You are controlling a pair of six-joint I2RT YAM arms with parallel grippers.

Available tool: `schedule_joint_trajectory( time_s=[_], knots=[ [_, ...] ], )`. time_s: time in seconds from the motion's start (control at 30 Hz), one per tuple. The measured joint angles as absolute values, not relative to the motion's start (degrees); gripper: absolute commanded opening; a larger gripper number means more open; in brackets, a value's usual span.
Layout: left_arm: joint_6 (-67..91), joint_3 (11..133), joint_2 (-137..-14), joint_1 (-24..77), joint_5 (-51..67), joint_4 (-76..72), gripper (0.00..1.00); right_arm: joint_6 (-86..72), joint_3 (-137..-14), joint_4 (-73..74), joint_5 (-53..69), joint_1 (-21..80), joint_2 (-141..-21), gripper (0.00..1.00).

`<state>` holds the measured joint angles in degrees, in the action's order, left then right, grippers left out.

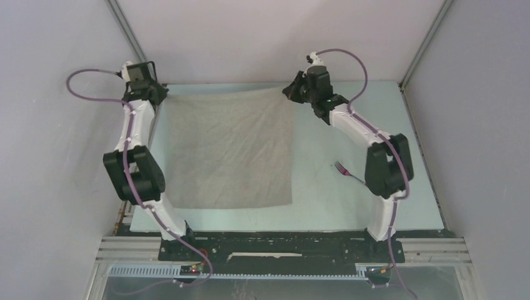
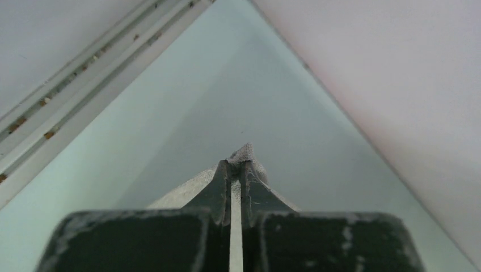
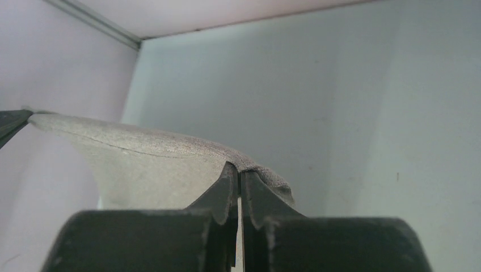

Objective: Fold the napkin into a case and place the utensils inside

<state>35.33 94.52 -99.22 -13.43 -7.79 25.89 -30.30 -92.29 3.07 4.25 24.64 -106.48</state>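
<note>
The grey-beige napkin (image 1: 231, 150) lies spread open on the pale table, its far edge lifted between my two arms. My left gripper (image 1: 157, 94) is shut on its far left corner, whose tip (image 2: 244, 153) pokes out past the fingertips. My right gripper (image 1: 291, 91) is shut on the far right corner (image 3: 266, 173), and the lifted far edge (image 3: 130, 139) stretches away to the left in the right wrist view. A fork (image 1: 347, 172) lies on the table to the right of the napkin, partly hidden behind the right arm. No spoon or case shows.
The table (image 1: 325, 125) is walled by pale panels at the back and both sides. A metal corner rail (image 2: 74, 90) runs close to the left gripper. The right arm's dark elbow (image 1: 389, 164) hangs over the fork's handle.
</note>
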Motion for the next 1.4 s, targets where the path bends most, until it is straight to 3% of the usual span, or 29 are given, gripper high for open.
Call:
schedule_joint_trajectory(
  time_s=[0.3, 0.57, 1.0, 1.4],
  knots=[
    [33.82, 100.9, -116.55, -13.34, -5.28, 23.09, 0.0, -29.82, -105.6, 3.57, 8.73, 21.34, -125.6, 0.0],
    [32.03, 103.02, -116.11, -13.98, -5.91, 30.04, 0.0, -29.28, -109.84, 12.29, 14.87, 21.17, -125.03, 0.0],
    [25.43, 81.23, -104.66, -15.44, -9.74, 46.87, 0.0, -30.79, -80.82, 18.11, 24.34, 23.53, -111.74, 0.0],
    [23.42, 72.38, -100.6, -15.51, -16.19, 47.75, 0.0, -31.05, -71.2, 16.95, 25.85, 27.62, -111.39, 0.0]
  ],
)
